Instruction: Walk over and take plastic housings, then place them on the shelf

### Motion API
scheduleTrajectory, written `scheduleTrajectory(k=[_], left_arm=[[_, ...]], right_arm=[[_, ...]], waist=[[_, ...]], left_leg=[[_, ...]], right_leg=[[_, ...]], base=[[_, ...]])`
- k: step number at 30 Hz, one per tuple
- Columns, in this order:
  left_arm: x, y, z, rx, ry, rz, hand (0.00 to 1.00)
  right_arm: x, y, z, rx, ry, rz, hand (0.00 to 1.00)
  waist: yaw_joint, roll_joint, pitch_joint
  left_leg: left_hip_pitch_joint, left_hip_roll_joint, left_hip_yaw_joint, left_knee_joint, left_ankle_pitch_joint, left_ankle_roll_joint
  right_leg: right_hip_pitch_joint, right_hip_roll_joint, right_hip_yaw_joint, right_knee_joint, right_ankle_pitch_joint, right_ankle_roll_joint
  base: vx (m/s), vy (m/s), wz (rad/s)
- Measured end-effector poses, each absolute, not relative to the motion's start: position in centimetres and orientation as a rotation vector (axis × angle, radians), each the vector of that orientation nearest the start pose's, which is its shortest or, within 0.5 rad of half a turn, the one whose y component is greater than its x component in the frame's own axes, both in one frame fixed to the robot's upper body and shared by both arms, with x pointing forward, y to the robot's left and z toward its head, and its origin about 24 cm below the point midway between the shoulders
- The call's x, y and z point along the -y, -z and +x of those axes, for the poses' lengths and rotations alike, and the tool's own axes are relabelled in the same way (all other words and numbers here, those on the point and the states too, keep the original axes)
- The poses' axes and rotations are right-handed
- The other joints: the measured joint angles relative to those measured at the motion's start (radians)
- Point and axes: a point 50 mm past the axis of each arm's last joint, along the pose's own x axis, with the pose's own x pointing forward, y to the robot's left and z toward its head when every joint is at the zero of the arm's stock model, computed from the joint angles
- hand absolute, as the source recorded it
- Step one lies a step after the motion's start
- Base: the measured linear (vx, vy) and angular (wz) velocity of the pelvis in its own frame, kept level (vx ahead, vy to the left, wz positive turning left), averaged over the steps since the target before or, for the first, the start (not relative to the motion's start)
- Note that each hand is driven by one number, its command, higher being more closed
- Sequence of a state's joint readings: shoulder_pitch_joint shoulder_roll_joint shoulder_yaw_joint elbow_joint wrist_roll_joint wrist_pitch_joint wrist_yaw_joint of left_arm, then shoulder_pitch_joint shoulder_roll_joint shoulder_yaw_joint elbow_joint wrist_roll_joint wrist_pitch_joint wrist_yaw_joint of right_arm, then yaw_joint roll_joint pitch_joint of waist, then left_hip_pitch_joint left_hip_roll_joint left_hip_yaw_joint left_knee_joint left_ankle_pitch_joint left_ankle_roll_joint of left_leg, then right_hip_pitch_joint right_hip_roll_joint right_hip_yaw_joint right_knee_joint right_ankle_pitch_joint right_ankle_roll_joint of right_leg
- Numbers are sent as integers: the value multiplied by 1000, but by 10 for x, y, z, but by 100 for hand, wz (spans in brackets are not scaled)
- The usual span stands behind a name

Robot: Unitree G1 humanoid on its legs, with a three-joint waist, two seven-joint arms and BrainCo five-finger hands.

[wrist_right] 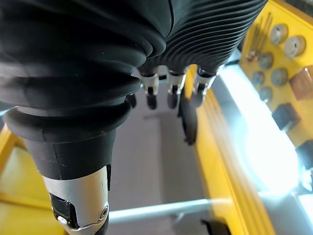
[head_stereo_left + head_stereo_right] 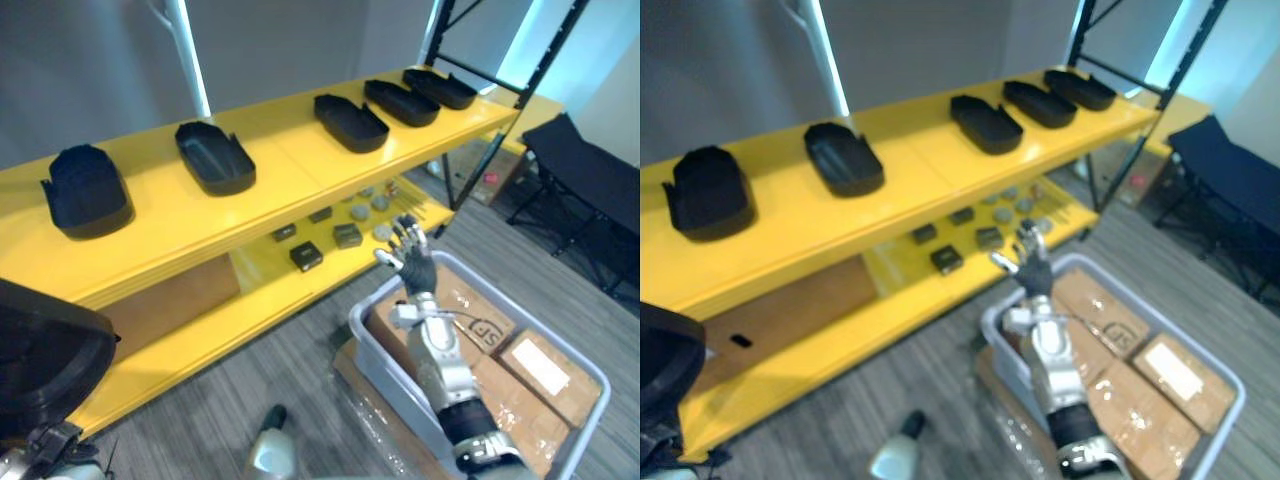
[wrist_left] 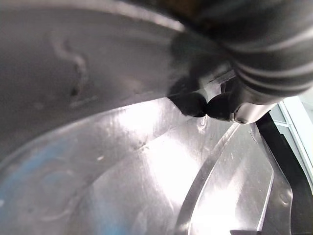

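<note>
Several black plastic housings lie in a row on the top board of the yellow shelf (image 2: 280,175), among them one at the left end (image 2: 87,190), one beside it (image 2: 215,157) and one past the middle (image 2: 350,122). Another black housing (image 2: 40,360) hangs low at the left, with my left hand (image 3: 254,73) shut on it. In the left wrist view a dark fingertip (image 3: 193,103) presses its glossy inner wall (image 3: 122,171). My right hand (image 2: 410,255) is raised open, fingers (image 1: 169,95) spread, over the near edge of a grey bin, in front of the lower shelf board.
The grey bin (image 2: 365,320) holds cardboard boxes (image 2: 540,365) at the lower right. Small dark boxes (image 2: 307,256) and grey round pieces (image 2: 360,210) lie on the lower shelf board. A black rack upright (image 2: 540,60) and a black folding stand (image 2: 590,180) are at the right.
</note>
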State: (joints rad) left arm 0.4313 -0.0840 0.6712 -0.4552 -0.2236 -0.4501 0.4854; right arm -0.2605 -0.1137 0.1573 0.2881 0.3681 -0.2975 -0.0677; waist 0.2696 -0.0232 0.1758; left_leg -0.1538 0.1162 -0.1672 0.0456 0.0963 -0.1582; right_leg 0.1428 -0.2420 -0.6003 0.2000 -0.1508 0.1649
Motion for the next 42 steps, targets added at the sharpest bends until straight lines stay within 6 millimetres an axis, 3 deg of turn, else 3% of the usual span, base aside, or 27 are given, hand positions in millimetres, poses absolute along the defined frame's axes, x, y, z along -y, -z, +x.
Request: scheduleTrajectory(k=[7,11,16,18,20,24,30,34,38,41,42], left_arm=[[-309,-114,65,550,-1273,170,100],[-312,-115,54,513,-1244,249,100],[-313,-131,74,548,-997,335,100],[-311,-136,80,550,-897,366,100],[-306,-141,90,567,-788,382,100],[-290,-159,114,655,-572,412,100],[-267,-169,143,731,-427,438,100],[-267,-166,152,713,-405,432,100],[-272,-156,151,657,-428,426,100],[-275,-149,144,605,-437,436,100],[-275,-148,143,602,-437,438,100]], right_arm=[[128,-68,297,222,-150,186,0],[130,-67,297,217,-161,165,0],[146,-58,291,182,-97,99,0],[152,-53,287,166,-55,80,0],[160,-51,284,170,-14,50,0],[179,-63,269,250,59,14,0],[194,-82,269,343,66,-64,0],[195,-86,268,361,63,-64,0],[201,-97,266,409,65,-66,0],[205,-94,263,396,79,-37,0],[207,-92,261,391,90,-30,0]], waist=[[49,6,4],[49,24,15],[41,9,34],[34,10,48],[6,17,65],[-33,16,86],[-72,29,166],[-96,35,189],[-94,40,199],[-92,40,208],[-91,23,216]], left_leg=[[-12,-37,-60,18,14,8],[-23,-63,-111,14,17,9],[-57,-110,-106,11,45,48],[-58,-126,-93,-2,62,65],[-58,-148,-96,7,68,72],[-83,-174,-121,33,70,76],[-132,-154,-64,31,102,87],[-145,-142,-40,33,107,78],[-140,-141,-28,40,106,72],[-129,-141,-15,70,94,60],[-137,-143,-8,92,86,69]], right_leg=[[53,1,-62,-1,6,8],[89,-1,-124,-2,-6,13],[154,-22,-237,23,-39,10],[147,-53,-188,94,-52,-12],[118,-82,-32,208,-55,-16],[63,-86,117,322,-56,-17],[26,-74,146,254,-139,5],[19,-68,167,212,-171,29],[26,-67,189,198,-201,40],[70,-60,184,155,-223,23],[74,-70,178,150,-228,12]], base=[[52,-13,30],[27,-21,50],[18,12,92],[43,75,76],[6,59,73],[-9,-7,44],[-52,-74,-22],[-30,-72,-24],[-16,-20,-8],[-13,9,-1],[-10,61,7]])
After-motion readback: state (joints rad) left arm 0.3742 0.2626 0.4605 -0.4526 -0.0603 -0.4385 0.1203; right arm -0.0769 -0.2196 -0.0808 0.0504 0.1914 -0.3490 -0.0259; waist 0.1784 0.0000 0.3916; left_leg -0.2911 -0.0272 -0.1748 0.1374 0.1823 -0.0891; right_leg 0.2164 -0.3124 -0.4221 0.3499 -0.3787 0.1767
